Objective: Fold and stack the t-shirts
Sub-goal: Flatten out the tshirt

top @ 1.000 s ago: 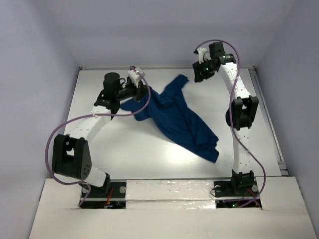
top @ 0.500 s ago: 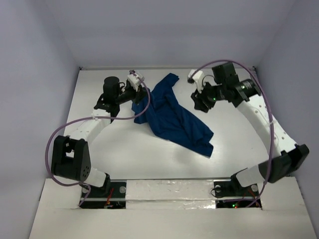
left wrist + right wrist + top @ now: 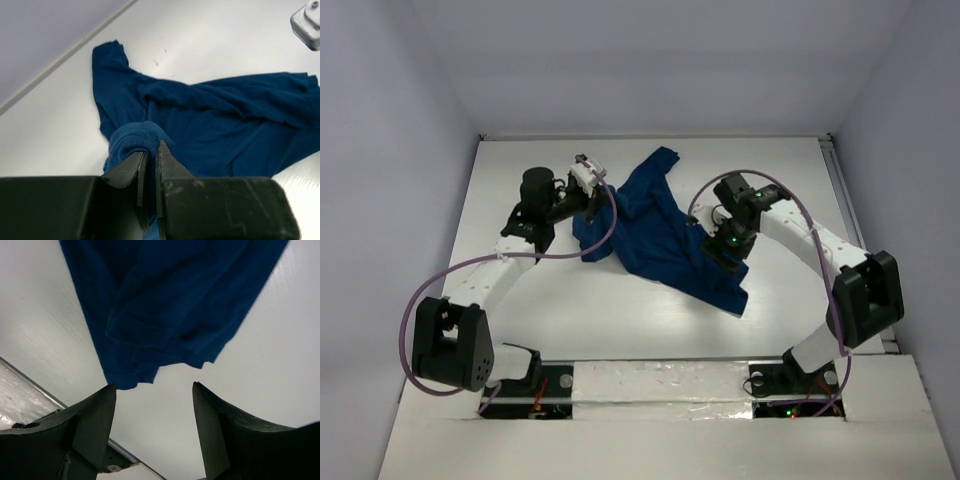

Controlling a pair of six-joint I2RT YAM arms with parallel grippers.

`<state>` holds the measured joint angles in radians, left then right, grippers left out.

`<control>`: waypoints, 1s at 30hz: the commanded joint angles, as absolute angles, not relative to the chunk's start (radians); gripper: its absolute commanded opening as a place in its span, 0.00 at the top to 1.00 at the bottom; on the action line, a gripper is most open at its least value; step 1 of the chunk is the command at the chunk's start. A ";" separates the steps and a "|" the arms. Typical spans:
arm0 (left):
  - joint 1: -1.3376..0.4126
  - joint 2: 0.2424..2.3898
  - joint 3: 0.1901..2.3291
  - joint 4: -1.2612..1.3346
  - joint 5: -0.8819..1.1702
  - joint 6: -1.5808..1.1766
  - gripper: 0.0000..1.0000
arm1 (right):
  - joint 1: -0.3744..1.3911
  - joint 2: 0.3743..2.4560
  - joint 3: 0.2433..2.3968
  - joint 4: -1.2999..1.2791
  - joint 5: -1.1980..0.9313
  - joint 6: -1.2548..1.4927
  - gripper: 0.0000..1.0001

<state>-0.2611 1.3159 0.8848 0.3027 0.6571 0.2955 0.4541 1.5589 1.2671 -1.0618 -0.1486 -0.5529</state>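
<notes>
The t-shirt (image 3: 665,235) is one dark navy cloth lying crumpled across the middle of the white table, running from the back to the near right. My left gripper (image 3: 590,203) is at its left edge. In the left wrist view this gripper (image 3: 152,146) is shut on a bunched fold of the t-shirt (image 3: 225,115). My right gripper (image 3: 725,260) hangs over the shirt's near right end. The right wrist view shows the right gripper (image 3: 153,386) open and empty, with the t-shirt's (image 3: 170,300) hem just beyond its fingertips (image 3: 111,389).
Walls close in the table at the back and both sides. A metal rail (image 3: 850,215) runs along the right edge. A raised white strip (image 3: 660,378) crosses the near edge by the arm bases. Purple cables (image 3: 610,215) loop off both arms.
My right arm swung from the back right down over the shirt's near right end, and its jaws spread wider. The left gripper kept its hold and shifted slightly nearer with the cloth.
</notes>
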 commanded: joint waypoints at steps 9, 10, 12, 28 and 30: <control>-0.262 1.261 0.779 0.351 0.649 0.316 1.00 | 0.661 1.620 1.258 -1.014 -0.176 -0.473 0.32; -0.262 1.259 0.773 0.351 0.647 0.318 1.00 | 0.670 1.631 1.262 -1.014 -0.176 -0.466 0.32; -0.262 1.256 0.770 0.345 0.644 0.322 1.00 | 0.681 1.663 1.264 -1.002 -0.164 -0.448 0.32; -0.235 1.063 0.672 0.120 0.618 0.472 1.00 | 0.681 1.799 1.305 -0.916 -0.069 -0.376 0.68; -0.226 1.037 0.661 0.060 0.614 0.495 1.00 | 0.681 1.809 1.308 -0.911 -0.068 -0.374 0.82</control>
